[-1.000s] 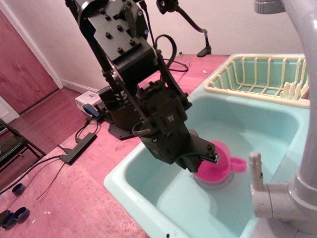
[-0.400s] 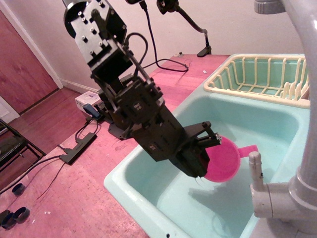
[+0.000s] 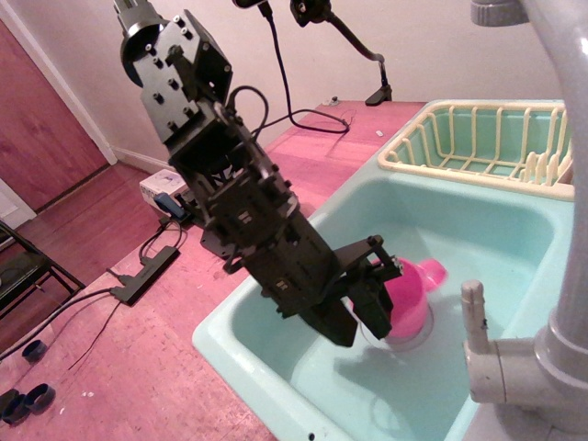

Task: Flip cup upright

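The pink cup (image 3: 411, 296) is inside the teal sink (image 3: 241, 342), over the drain at the basin's middle. It stands close to upright with its narrower end down, and its loop handle (image 3: 433, 271) points up and to the right. My black gripper (image 3: 382, 287) reaches down into the basin from the left and is shut on the cup's left side. The fingers (image 3: 378, 314) cover the cup's left wall and rim. I can see only part of the cup's opening.
A cream dish rack (image 3: 478, 138) sits in the far right compartment. A grey faucet (image 3: 551, 349) and its tap lever (image 3: 473, 308) stand close to the right of the cup. Cables and a power strip (image 3: 145, 273) lie on the pink table top to the left.
The cup was lifted off the drain and turned with a round face toward the camera. It is now lower, over the drain again, with the handle pointing up and right.
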You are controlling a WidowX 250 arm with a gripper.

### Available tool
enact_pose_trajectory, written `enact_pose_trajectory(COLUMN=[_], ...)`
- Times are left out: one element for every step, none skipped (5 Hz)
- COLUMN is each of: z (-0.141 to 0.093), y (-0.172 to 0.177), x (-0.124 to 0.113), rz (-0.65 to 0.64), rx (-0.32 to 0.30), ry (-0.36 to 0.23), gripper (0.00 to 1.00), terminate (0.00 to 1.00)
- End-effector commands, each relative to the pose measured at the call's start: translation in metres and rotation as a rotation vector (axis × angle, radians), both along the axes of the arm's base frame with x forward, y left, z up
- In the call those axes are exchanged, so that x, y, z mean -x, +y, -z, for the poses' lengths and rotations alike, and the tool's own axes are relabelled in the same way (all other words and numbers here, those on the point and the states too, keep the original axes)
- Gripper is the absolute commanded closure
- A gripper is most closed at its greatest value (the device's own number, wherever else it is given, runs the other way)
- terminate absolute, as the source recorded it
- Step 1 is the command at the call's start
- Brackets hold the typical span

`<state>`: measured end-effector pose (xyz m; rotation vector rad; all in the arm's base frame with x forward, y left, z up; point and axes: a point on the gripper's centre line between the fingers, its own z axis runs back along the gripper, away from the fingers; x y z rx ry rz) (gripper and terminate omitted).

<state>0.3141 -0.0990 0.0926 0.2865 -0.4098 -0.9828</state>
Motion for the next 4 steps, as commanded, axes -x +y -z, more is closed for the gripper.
enact_pose_trajectory(z=[-0.006, -0.013, -0.039, -0.039], y=[-0.015, -0.017, -0.013, -0.013], x=[-0.006, -0.012, -0.011, -0.011], rz=[-0.093, -0.115, -0.059, -0.059], rx=[0.078, 0.097, 0.103, 0.103], ry=[-0.063, -0.072, 0.015, 0.015], gripper=[0.00, 0.00, 0.00, 0.00], terminate=[0.00, 0.00, 0.00, 1.00])
